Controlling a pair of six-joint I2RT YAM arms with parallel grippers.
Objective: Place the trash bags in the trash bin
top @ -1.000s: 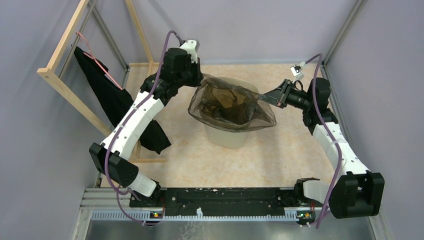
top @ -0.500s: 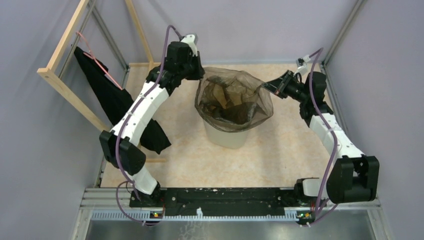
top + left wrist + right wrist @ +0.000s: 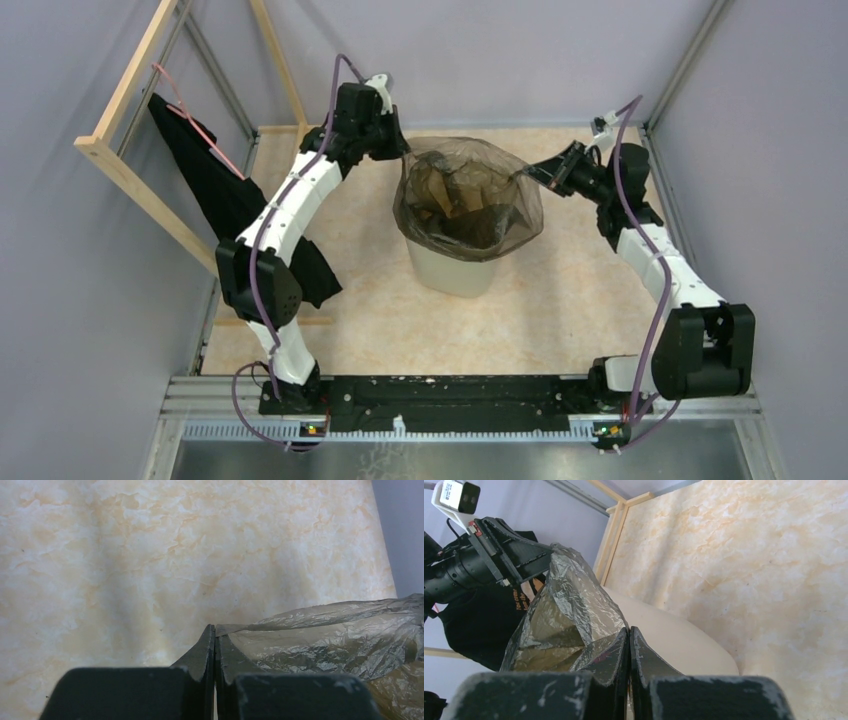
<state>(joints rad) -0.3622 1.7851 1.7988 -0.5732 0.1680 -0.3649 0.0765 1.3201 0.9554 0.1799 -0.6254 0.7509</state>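
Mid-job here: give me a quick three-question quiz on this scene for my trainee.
1. True or false: the trash bag is spread open over the trash bin.
2. The left gripper and right gripper each: A) hang open B) pinch the bag's edge C) grip the bin's rim.
3. Fill in: the black cloth hangs on a ___ frame.
Key: 1 true; 2 B; 3 wooden.

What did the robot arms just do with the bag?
The left gripper and right gripper moved farther back, still pinching the edges of the trash bag. Its mouth went from a wide oval to a rounder shape over the trash bin. The bin and the black cloth stayed put.
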